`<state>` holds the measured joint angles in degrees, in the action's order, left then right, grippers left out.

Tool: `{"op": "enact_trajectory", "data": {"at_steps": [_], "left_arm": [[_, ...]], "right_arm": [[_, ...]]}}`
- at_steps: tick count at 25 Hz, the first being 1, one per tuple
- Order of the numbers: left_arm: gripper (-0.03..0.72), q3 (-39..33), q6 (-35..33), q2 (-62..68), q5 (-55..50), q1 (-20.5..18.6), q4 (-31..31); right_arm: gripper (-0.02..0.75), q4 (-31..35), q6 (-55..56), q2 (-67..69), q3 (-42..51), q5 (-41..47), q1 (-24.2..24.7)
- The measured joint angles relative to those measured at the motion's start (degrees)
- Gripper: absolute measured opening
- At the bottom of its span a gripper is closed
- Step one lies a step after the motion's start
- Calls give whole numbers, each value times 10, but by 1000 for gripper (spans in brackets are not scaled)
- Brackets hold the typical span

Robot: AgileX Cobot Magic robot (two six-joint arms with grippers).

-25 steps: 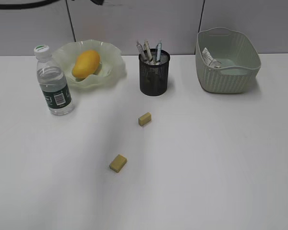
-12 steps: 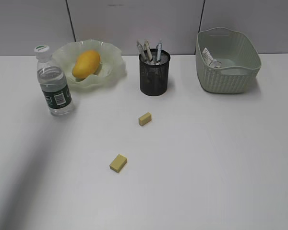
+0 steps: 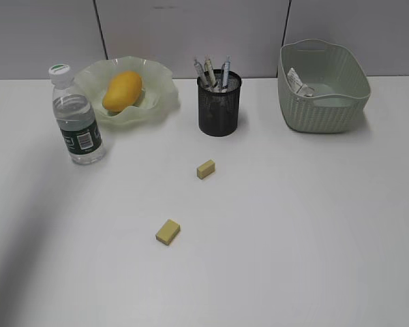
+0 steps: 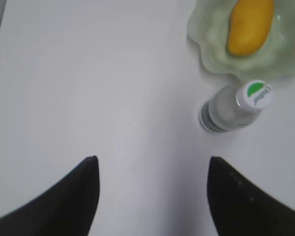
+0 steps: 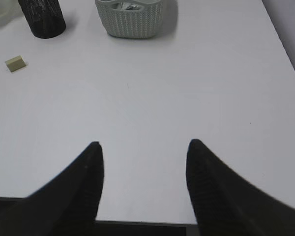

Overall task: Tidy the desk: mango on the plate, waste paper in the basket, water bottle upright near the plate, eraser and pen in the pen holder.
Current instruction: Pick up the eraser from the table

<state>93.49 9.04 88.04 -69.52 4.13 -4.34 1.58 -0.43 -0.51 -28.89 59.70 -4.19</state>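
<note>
Already mango (image 3: pixel 122 90) on plate (image 3: pixel 160 102); two erasers (image 3: pixel 168 231) on desk (image 3: pixel 313 218).

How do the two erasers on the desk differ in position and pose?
The far eraser lies close in front of the pen holder; the near eraser lies further out and further left. The far eraser looks smaller in the exterior view, the near one larger. Both are tan blocks lying on the desk, outside the holder.

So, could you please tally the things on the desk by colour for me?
Pale green: 2, the plate and the basket
Yellow: 3, the mango, one eraser, another eraser
Black: 1, the pen holder
Clear: 1, the water bottle
Total: 7
</note>
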Motion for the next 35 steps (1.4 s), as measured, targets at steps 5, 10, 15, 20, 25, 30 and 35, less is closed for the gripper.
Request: {"op": "enact_trajectory", "data": {"at_steps": [5, 10, 15, 20, 25, 30, 35], "left_arm": [[530, -118, -20, -86, 3, 1, 43], [530, -267, -20, -215, 25, 1, 33], [530, -393, -24, -372, 42, 1, 36], [530, -486, -27, -528, 49, 1, 36], [530, -560, -36, -656, 80, 1, 36], [530, -587, -36, -755, 83, 1, 36], [530, -620, -44, -822, 83, 1, 30]], "right_arm": [[432, 0, 0, 0, 0, 0, 0], [432, 0, 0, 0, 0, 0, 0], [432, 0, 0, 0, 0, 0, 0], [432, 0, 0, 0, 0, 0, 0], [432, 0, 0, 0, 0, 0, 0], [432, 0, 0, 0, 0, 0, 0], [432, 0, 0, 0, 0, 0, 0]]}}
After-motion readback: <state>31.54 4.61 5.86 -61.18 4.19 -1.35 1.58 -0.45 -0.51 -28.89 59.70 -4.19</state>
